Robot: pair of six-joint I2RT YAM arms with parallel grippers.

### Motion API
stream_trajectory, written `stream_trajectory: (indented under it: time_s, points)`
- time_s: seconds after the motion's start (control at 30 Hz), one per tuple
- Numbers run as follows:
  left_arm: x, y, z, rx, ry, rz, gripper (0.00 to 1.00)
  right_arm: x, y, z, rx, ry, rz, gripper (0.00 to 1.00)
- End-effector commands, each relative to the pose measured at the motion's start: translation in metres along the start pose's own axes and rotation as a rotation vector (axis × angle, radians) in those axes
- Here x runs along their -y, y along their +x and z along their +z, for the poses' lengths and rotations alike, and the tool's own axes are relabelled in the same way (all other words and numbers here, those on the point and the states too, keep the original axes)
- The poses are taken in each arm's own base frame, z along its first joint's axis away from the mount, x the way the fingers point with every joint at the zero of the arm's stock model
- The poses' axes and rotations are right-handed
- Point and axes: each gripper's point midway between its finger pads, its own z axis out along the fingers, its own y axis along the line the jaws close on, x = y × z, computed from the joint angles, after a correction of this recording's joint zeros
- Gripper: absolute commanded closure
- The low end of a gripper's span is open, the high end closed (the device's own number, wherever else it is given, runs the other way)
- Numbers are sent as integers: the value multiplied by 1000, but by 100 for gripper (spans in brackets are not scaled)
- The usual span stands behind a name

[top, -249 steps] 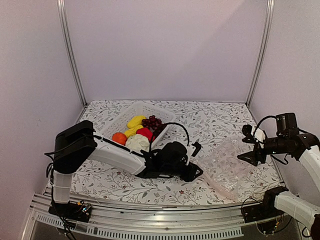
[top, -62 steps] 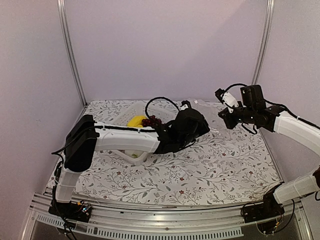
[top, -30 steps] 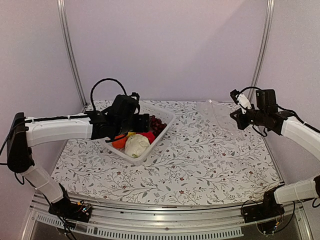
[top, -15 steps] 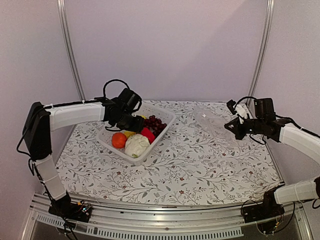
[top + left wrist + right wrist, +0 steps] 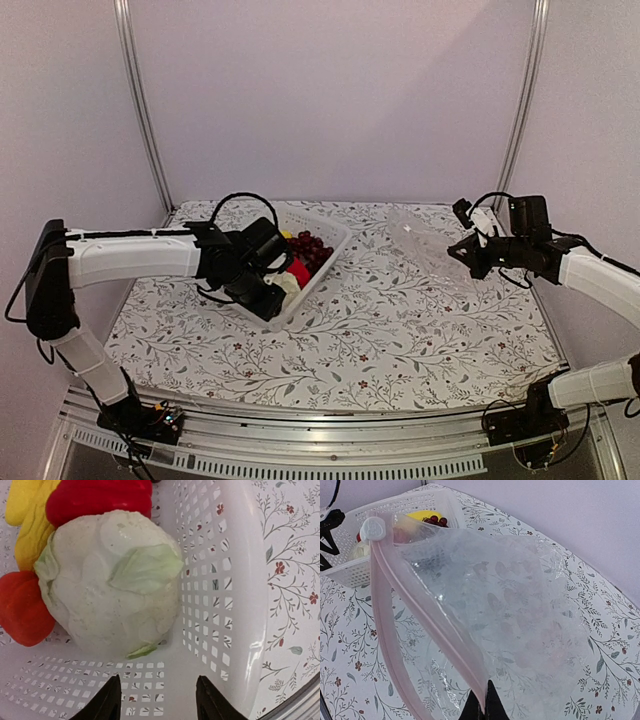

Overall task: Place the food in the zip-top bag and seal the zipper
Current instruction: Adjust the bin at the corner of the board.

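Observation:
The food lies in a white perforated basket (image 5: 240,580). In the left wrist view the white cauliflower (image 5: 115,580) fills the middle, with the red pepper (image 5: 100,497), yellow pieces (image 5: 25,520) and the orange fruit (image 5: 22,607) beside it. My left gripper (image 5: 159,702) is open just short of the cauliflower, with nothing between its fingers. From above, the grape bunch (image 5: 308,245) shows behind the left gripper (image 5: 268,300). My right gripper (image 5: 482,705) is shut on the pinkish zipper (image 5: 420,610) of the clear zip-top bag (image 5: 520,605), which it holds in the air (image 5: 420,235).
The basket's (image 5: 335,235) near corner lies under the left gripper. A white slider (image 5: 372,528) sits at the far end of the zipper strip. The floral tablecloth (image 5: 400,330) covers the table, and metal posts (image 5: 520,110) stand at the back corners.
My left gripper has swung from the basket's far side to its near corner over the cauliflower, and its jaws have widened. The right arm moved the bag slightly, then held still.

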Motion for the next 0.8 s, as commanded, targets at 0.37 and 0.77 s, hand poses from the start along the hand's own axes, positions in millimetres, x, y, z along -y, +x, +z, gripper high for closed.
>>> stream_trajectory:
  time_s: [0.37,0.77]
  points:
    - [82,-25,-19,11,45,255,40,-2,2,-3,5,2,-16,100]
    - [-1,-14,-45,77,-101,134,6,-4,4,-1,-1,-9,-19,100]
